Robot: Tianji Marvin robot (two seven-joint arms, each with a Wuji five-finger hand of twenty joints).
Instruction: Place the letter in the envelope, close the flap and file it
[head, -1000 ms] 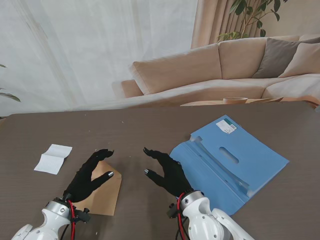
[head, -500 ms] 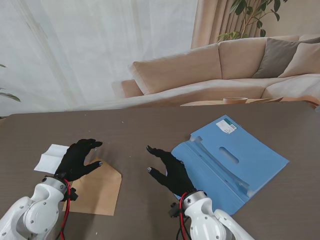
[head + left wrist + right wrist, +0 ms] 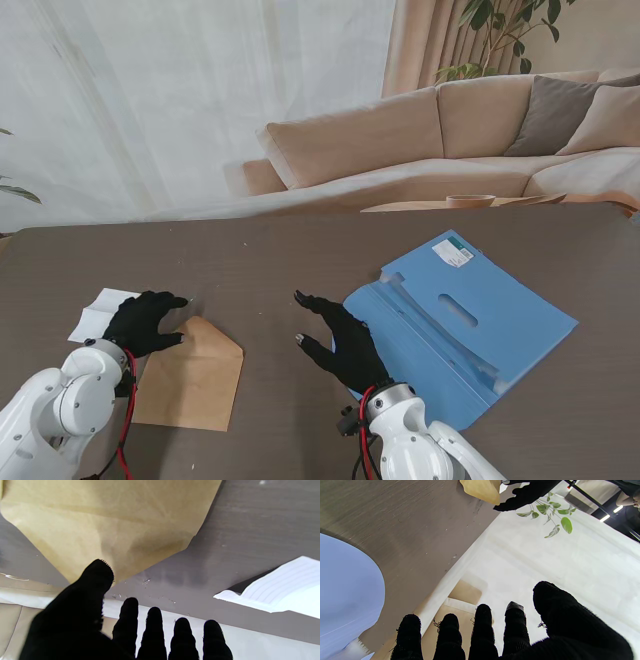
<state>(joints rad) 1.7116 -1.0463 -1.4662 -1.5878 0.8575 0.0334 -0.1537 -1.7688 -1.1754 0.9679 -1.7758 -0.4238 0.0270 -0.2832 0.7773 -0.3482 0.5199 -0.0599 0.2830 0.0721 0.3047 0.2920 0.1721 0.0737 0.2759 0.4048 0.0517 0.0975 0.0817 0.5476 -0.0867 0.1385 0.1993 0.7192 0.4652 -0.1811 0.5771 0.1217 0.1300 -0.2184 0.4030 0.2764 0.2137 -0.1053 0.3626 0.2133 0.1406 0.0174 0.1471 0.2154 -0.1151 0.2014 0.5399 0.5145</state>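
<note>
- The black-gloved left hand [image 3: 143, 322] hovers with fingers spread, grasping nothing, its thumb over the flap corner of the flat brown paper envelope [image 3: 190, 378].
- The black-gloved right hand [image 3: 340, 340] is likewise released, fingers apart over bare dark wood-grain table [image 3: 270, 270].
- Just left of the left hand lies the folded white lined letter [image 3: 103, 313], outside the envelope.
- Right of the right hand lies the open blue plastic file folder [image 3: 470, 330].
</note>
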